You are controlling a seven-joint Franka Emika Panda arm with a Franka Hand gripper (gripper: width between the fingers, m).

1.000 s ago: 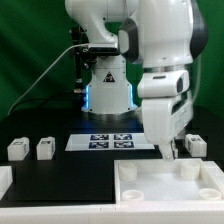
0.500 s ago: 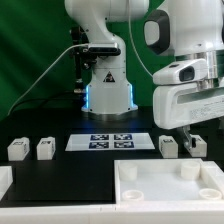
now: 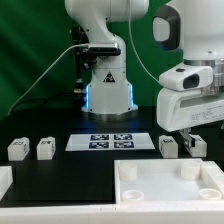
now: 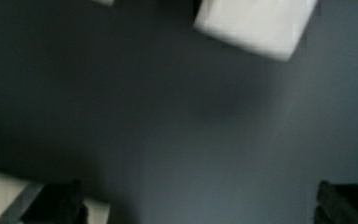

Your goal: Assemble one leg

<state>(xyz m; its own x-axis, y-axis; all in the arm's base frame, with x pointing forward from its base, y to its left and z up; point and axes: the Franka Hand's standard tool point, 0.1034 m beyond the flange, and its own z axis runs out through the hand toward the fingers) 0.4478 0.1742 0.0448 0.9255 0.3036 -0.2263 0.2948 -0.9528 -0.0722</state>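
A green backdrop (image 3: 30, 70) stood behind a black worktop (image 3: 70, 168). The white arm (image 3: 192, 95) reached over the exterior view's right side. The large white panel (image 3: 160, 192), with its raised rim, lay nearest the camera on that same side. The marker board (image 3: 76, 142) lay flat in the middle, in front of the arm's base.

Four small legs lay on the worktop. The first leg (image 3: 17, 149) and second leg (image 3: 44, 149) sat near each other at the exterior view's left, well apart from the arm. The third leg (image 3: 168, 146) and fourth leg (image 3: 196, 145) sat at the right, just behind the panel.

The jaws pointed down above this right-hand pair, about over the fourth leg and its right side, with the third leg farther off to the left. The left pair was far across the worktop. Each leg lay on its side, a blank end turned toward the exterior camera. Each showed a long axis, running front to back, to line up with.

The wrist view was badly blurred. The fingertips (image 4: 60, 203) showed at opposite edges of it, so the jaws were spread wide, with only dark worktop between them. They held and touched nothing. A pale block (image 4: 256, 25), probably one of the right-hand legs, lay ahead of the jaws and not between them.
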